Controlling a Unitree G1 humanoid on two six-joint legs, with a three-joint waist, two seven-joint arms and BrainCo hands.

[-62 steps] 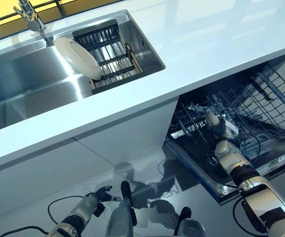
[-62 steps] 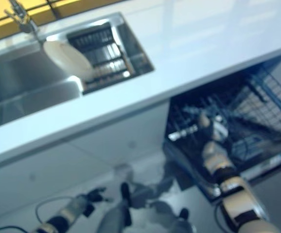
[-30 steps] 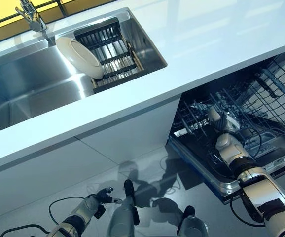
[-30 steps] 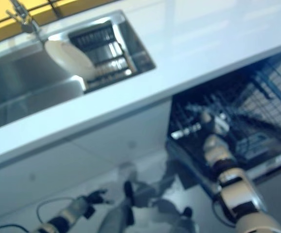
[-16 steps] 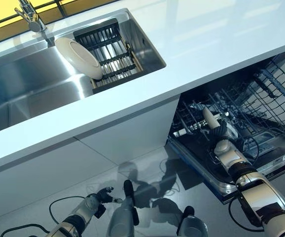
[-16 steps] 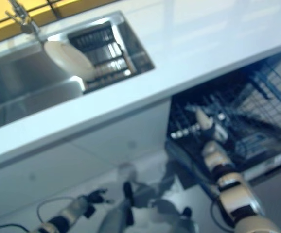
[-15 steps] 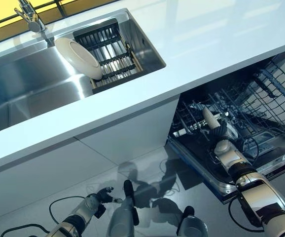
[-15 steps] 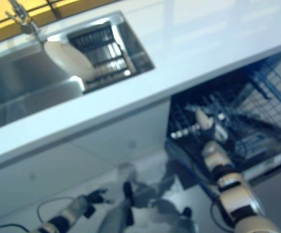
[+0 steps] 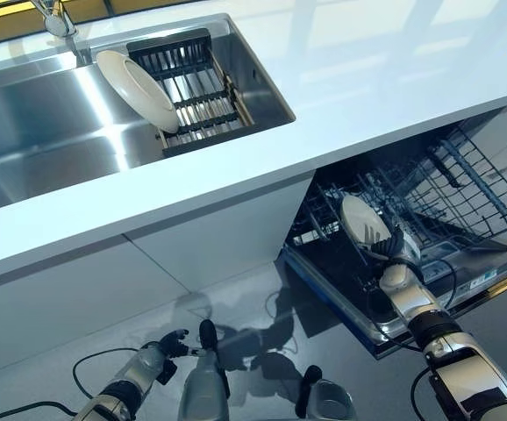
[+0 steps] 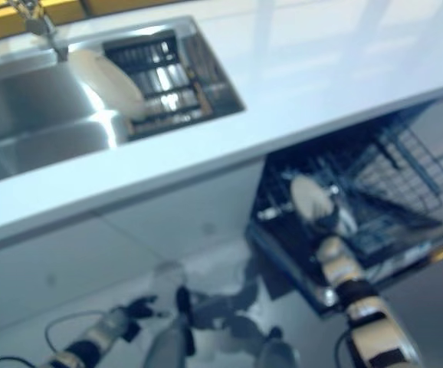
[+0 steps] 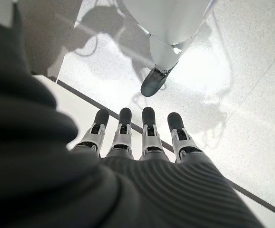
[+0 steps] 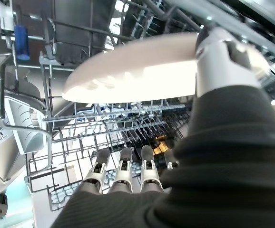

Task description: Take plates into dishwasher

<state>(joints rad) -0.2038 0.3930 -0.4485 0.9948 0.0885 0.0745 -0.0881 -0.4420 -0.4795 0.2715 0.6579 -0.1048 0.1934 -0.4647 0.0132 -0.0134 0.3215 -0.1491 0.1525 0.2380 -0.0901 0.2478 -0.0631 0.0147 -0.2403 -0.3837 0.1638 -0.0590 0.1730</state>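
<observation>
The plate (image 9: 360,223) in work has been let go by the opened right hand (image 9: 392,254) in the pulled-out lower rack (image 9: 464,189) of the dishwasher (image 9: 429,298), and it stands up by the hand, on edge, with its flat face turned to the side. In the right wrist view the plate (image 12: 132,73) lies across the space before the hand, its long side running across the row of the fingers (image 12: 122,168); the opened thumb is near its rim at one end, and the fingers reach under it with the rack wires beyond them. I judge that the hand has opened and let go of the plate, though any contact of the fingers with the underside is not fully shown. The plate is already set in the rack, so the coming move seems to be to draw the open hand away. A second plate (image 9: 137,89) leans on edge in the drying rack (image 9: 192,96) inside the sink (image 9: 52,132), set in the white table (image 9: 385,79), well apart from both hands. The left hand (image 9: 153,361) hangs low near the floor (image 11: 232,71), its fingers (image 11: 147,130) straight, side by side, holding nothing.
</observation>
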